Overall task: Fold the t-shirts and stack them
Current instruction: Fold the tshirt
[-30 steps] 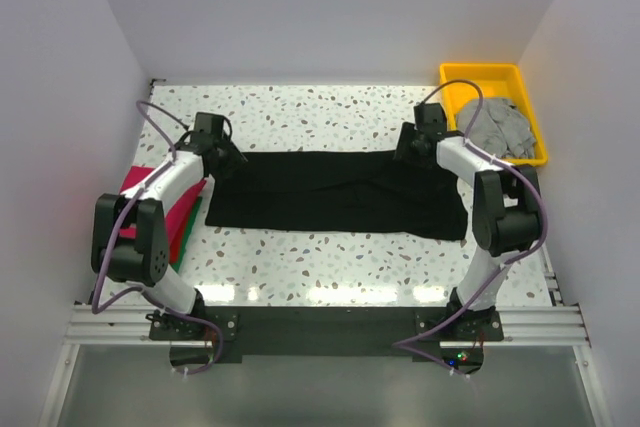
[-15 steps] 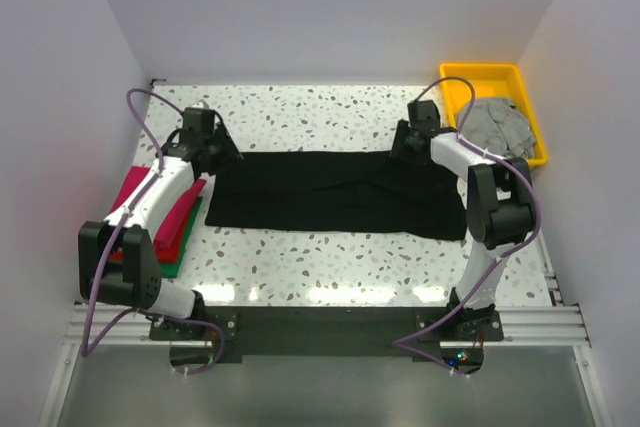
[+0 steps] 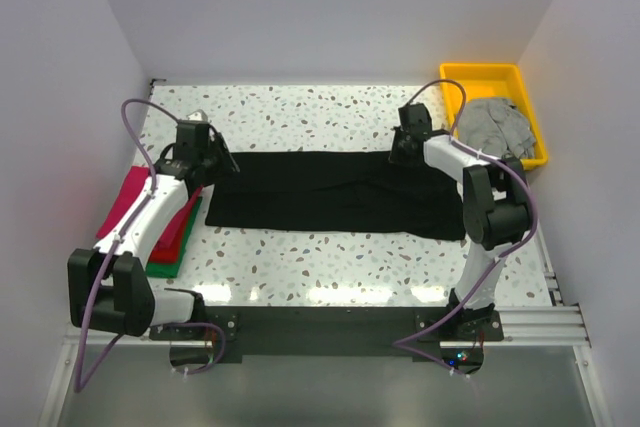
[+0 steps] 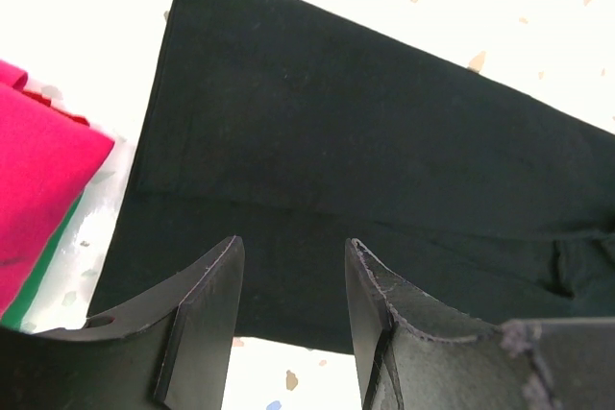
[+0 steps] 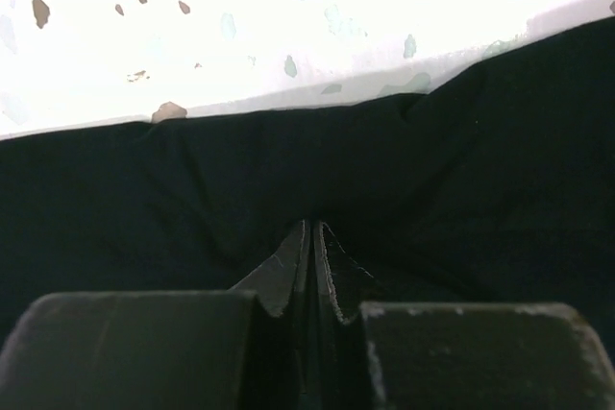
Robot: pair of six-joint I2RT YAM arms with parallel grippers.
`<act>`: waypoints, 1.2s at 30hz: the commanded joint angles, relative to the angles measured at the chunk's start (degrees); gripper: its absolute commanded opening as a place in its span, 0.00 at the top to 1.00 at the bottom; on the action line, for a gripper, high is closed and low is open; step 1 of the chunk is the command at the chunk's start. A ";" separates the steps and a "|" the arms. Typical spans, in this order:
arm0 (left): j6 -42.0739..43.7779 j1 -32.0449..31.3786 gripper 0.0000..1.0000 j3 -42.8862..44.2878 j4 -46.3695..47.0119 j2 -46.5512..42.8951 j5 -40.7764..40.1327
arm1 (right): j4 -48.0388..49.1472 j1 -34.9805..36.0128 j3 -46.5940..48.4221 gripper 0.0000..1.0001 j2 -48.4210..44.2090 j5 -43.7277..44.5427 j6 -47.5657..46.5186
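- The black t-shirt [image 3: 335,192] is lying flat as a long band across the middle of the worktop [image 3: 330,112], apparently laid out for a crosswise fold.
- The right tool [image 5: 312,237] is being held closed on a pinch of that cloth near its far edge, with creases converging at the tips.
- The left tool [image 4: 293,256] is being held open well above the shirt's left end, gripping nothing.
- The magenta t-shirt [image 4: 38,180], red t-shirt [image 3: 172,237] and green t-shirt [image 4: 38,290] are lying stacked at the left.
- The grey t-shirt [image 3: 497,125] is lying in the yellow tray [image 3: 480,75].
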 commanded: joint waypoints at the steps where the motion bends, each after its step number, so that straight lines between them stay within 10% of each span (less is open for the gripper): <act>1: 1.92 -0.27 0.49 -1.52 1.41 -2.14 0.70 | 0.82 0.79 -1.25 0.96 -2.84 1.16 0.64; 36: 1.83 -0.27 0.49 -3.81 2.73 -3.37 5.36 | 1.53 16.87 -27.35 0.99 -32.55 5.91 11.27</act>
